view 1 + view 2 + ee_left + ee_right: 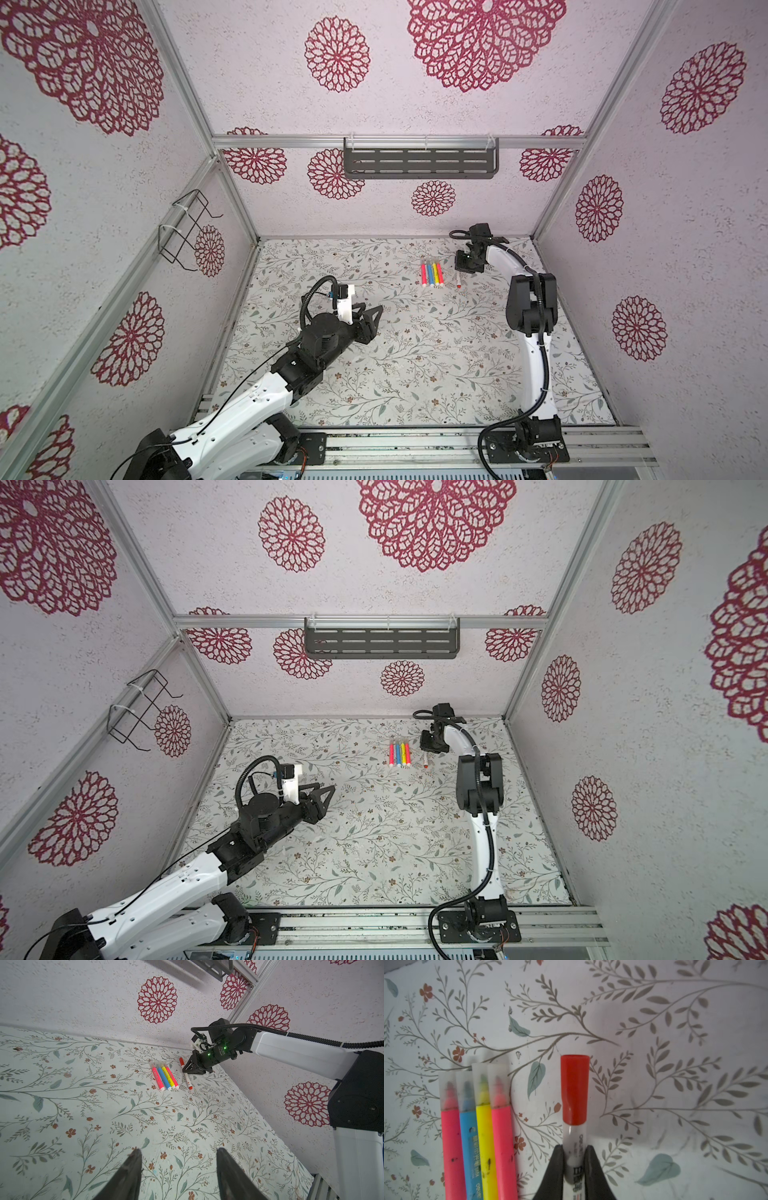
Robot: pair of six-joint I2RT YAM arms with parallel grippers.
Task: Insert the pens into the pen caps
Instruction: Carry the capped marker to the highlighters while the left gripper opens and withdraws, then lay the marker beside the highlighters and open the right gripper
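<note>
The floral table [415, 353] carries one small cluster of things at its far right, close to the back wall. The left gripper [178, 1151] hovers over the near-left part of the table, jaws about half apart and holding nothing, well away from the work. The right gripper [574, 1151] reaches to the far right, its jaws closed onto the pale barrel of the red-capped pen [574, 1134]. That pen lies on the table or just over it; I cannot tell which. Just left of it, across a narrow gap, four capped pens [432, 272] lie side by side and touching: pink, blue, yellow, pink-red. Each has its tip inside one of the translucent caps [481, 1084]. The red cap [574, 1088] looks seated on its pen, so the task seems nearly finished, and the step in hand is probably setting this last pen down. To do it well, lower until the barrel rests flat, parallel to the row and clear of it. Then open slowly so the pen does not roll, and lift straight up without snagging the cap.
</note>
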